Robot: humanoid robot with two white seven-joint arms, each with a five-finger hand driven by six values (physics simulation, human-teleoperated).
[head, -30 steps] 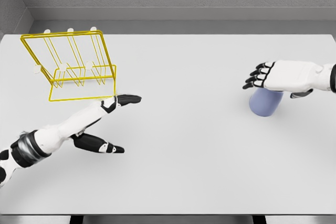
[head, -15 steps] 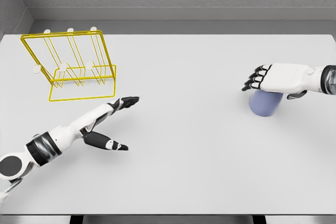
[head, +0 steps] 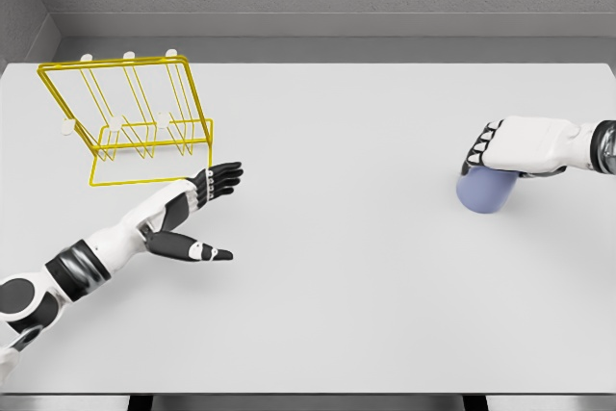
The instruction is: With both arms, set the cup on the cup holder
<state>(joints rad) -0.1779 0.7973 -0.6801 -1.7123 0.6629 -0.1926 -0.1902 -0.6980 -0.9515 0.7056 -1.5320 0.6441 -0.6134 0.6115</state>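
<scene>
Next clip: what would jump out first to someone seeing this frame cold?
The bright yellow wire cup holder at the table's far left stands out most on the pale table. On the right, a blue cup sits under the right hand, whose fingers curl over its top. The left hand lies open just in front of the holder.

I see the blue cup [head: 486, 191] standing at the right of the white surface [head: 346, 267]. My right hand [head: 515, 146] sits on top of it, fingers [head: 478, 153] curled down over its far side. My left hand [head: 197, 199] hovers open at the left, thumb apart, fingertips just in front of the yellow wire holder [head: 130, 122], which stands at the far left.
</scene>
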